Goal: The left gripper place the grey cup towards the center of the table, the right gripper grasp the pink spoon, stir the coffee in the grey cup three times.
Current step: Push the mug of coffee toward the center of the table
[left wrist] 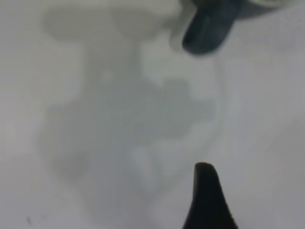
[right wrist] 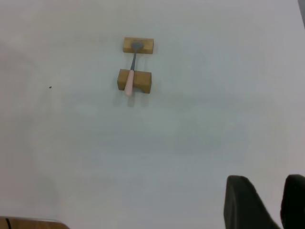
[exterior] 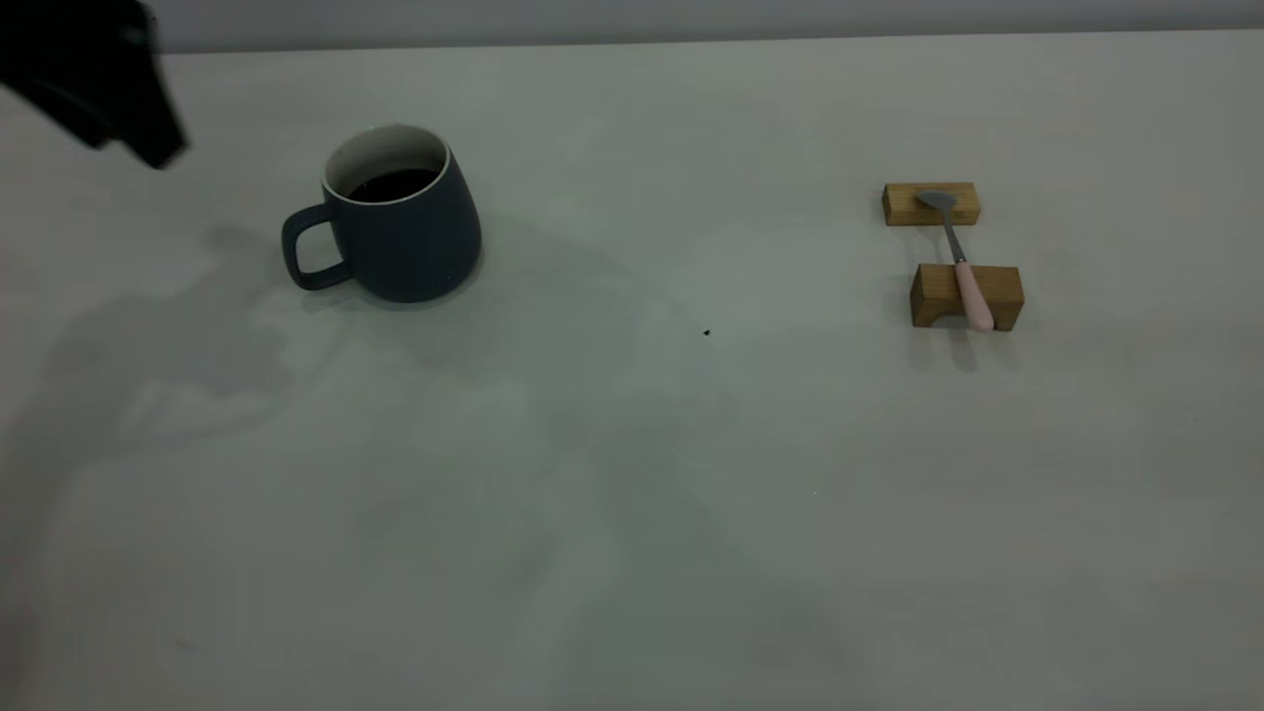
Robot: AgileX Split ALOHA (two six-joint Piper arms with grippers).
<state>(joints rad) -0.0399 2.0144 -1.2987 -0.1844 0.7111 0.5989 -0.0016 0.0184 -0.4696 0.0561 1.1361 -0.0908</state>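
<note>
The grey cup (exterior: 400, 222) stands upright on the table (exterior: 632, 474) at the left, its loop handle (left wrist: 207, 28) pointing left. Dark coffee (exterior: 395, 184) fills it partway. My left gripper (exterior: 148, 133) hovers above the table's far left corner, left of the cup and apart from it. The left wrist view shows one of its fingers (left wrist: 206, 195), nothing against it. The pink spoon (exterior: 963, 262) lies across two wooden blocks at the right, bowl on the far block. My right gripper (right wrist: 269, 183) hangs high and well away from the spoon (right wrist: 131, 71), its fingers slightly apart and empty.
The far wooden block (exterior: 931, 203) and the near one (exterior: 966, 295) hold the spoon off the surface. A tiny dark speck (exterior: 706, 333) lies near the table's middle. The table's back edge runs along the top of the exterior view.
</note>
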